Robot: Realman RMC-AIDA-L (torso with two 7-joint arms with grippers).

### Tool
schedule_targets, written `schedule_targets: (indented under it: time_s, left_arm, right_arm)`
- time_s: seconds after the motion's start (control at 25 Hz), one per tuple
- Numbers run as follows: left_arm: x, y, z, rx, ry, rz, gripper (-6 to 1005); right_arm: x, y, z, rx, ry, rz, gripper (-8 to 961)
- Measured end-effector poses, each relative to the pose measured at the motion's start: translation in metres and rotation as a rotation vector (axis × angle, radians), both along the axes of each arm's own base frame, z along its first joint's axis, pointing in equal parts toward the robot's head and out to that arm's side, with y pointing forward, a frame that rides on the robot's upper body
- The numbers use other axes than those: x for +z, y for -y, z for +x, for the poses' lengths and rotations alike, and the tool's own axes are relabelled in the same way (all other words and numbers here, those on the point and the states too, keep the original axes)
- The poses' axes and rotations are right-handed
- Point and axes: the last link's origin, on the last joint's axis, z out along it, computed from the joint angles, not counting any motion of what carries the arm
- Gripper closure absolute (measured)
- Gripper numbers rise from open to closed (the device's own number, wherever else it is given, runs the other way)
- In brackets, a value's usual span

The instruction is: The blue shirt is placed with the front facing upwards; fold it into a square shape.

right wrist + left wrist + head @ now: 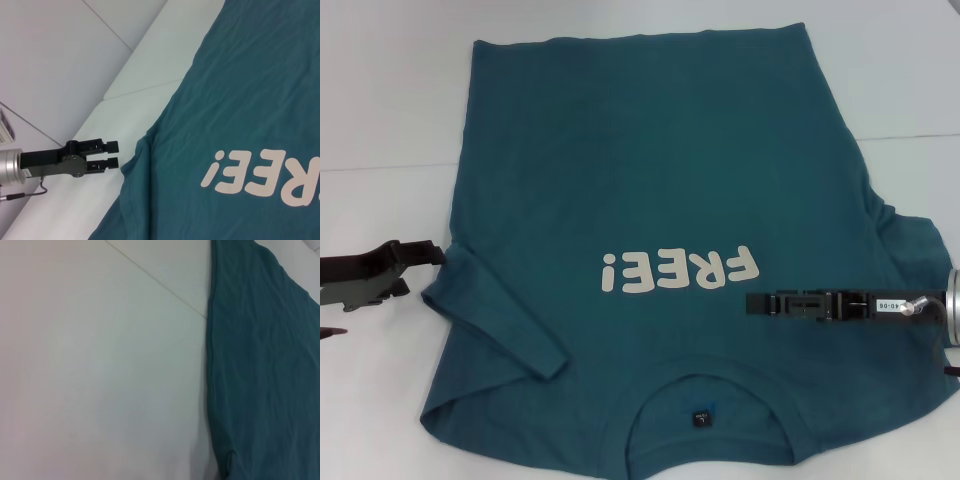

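The blue shirt point(650, 170) lies front up on the white table point(380, 110), its cream "FREE!" lettering point(680, 270) upside down to me and its neckline point(705, 392) with a small dark tag point(701, 419) nearest me. The sleeve point(505, 320) on my left lies folded inward over the body. My left gripper point(423, 272) hovers open just off the shirt's left edge, holding nothing; the right wrist view shows it point(116, 153) beside the shirt point(240, 100). My right gripper point(752, 303) reaches in over the shirt's right chest, below the lettering's end. The left wrist view shows the shirt's edge point(265, 365).
A thin seam point(380, 168) crosses the table on the left, also visible as the seam point(155, 277) in the left wrist view. Bare white tabletop point(100, 370) lies left of the shirt. The right sleeve point(910, 245) spreads toward the right edge.
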Motion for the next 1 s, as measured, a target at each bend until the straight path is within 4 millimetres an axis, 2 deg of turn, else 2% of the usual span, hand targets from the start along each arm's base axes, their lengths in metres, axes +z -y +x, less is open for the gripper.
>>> schedule_targets:
  time_s: [0.56, 1.0]
  left_arm:
    - [-0.01, -0.001, 0.004, -0.004, -0.009, -0.028, 248]
    - [-0.015, -0.004, 0.01, -0.019, -0.012, -0.048, 317]
  right_arm:
    - [0.0, 0.0, 0.0, 0.0, 0.0, 0.0, 9]
    - [0.0, 0.0, 0.0, -0.001, 0.001, 0.001, 9]
